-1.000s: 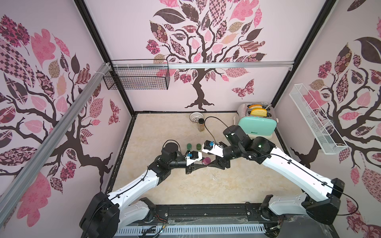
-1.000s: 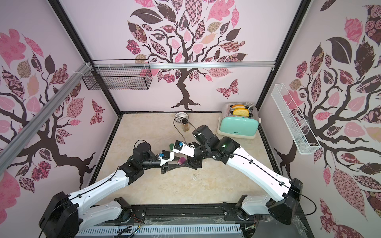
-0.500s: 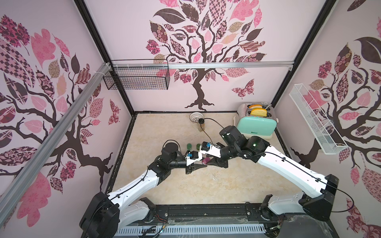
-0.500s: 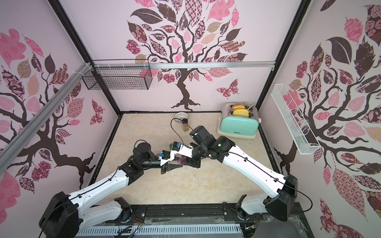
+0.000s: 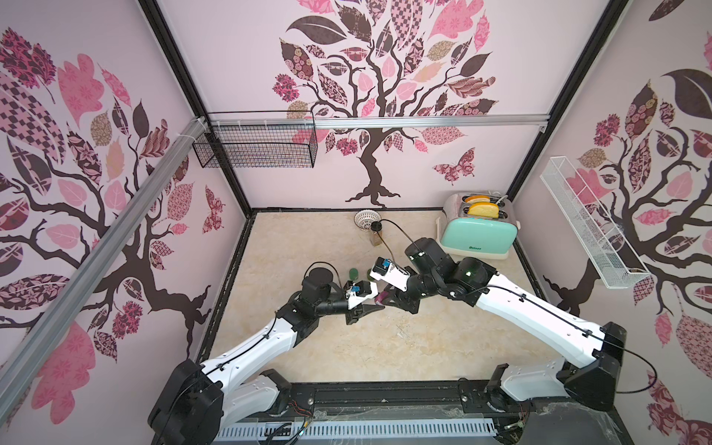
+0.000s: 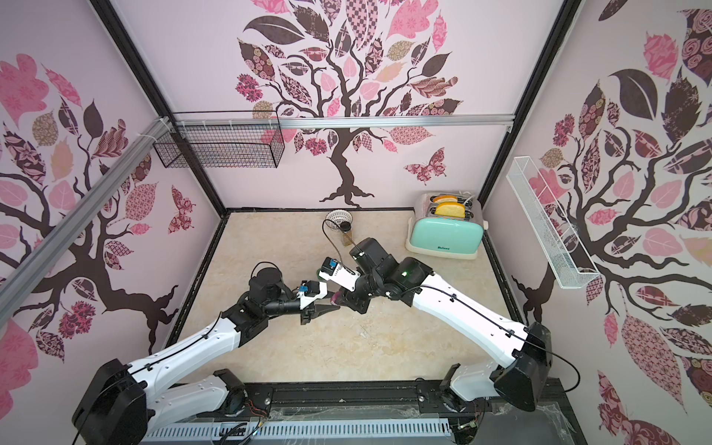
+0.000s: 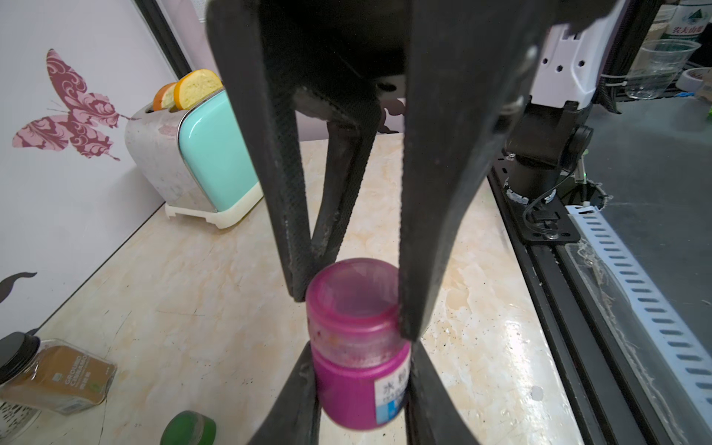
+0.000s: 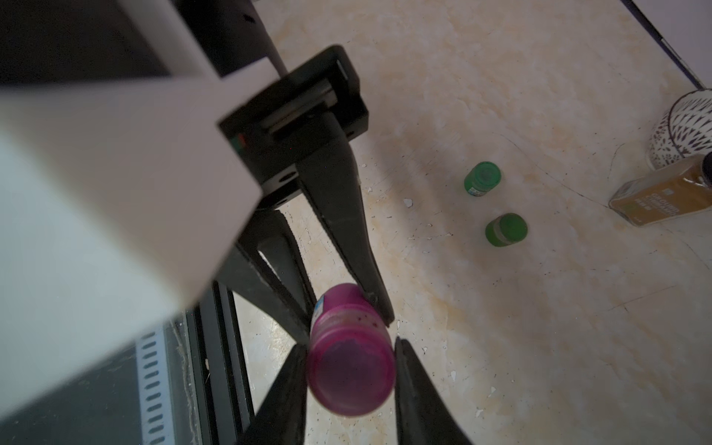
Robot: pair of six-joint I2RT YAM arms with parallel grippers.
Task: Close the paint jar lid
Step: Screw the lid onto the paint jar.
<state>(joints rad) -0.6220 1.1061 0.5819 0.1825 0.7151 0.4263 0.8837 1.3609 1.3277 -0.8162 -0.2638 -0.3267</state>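
The left gripper (image 7: 360, 350) clamps the magenta jar (image 7: 354, 397) by its body, over the counter's (image 5: 385, 346) middle. The lid (image 7: 352, 300) sits on the jar's mouth, and the right gripper (image 8: 350, 345) is closed on that lid from the opposite side.

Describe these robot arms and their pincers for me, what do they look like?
Both the left arm and right arm have white shells, black joints and thin black cables along them. A green light glows on the right one. The left gripper and right gripper each have two black, tapering, dimpled fingers.
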